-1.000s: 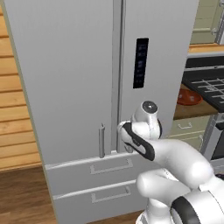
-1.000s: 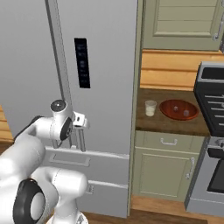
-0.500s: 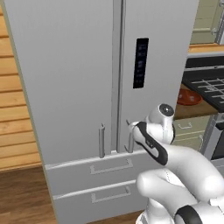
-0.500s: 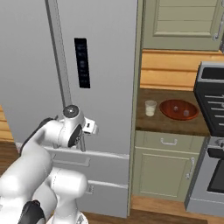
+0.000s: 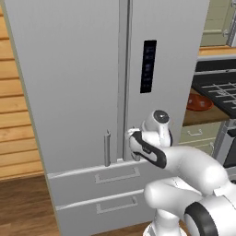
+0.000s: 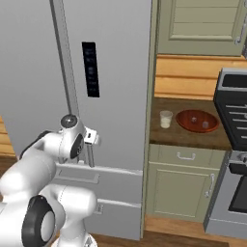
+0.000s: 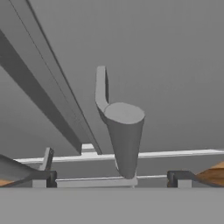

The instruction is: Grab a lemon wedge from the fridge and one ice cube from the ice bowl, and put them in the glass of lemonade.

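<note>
While the fridge (image 5: 92, 83) is shut and its handle (image 7: 122, 135) stands between the wide-open fingers (image 7: 43, 177), untouched, the handle could be missed if closed on off-centre.

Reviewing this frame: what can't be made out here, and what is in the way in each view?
- Lemon wedge: the fridge doors are shut, in both base views.
- Gripper on the handle: contact unclear; the arm hides the fingers in the base views.
- Ice in the ice bowl: too small in the right base view; partly hidden in the left.
- Glass of lemonade: contents too small to tell.
</note>
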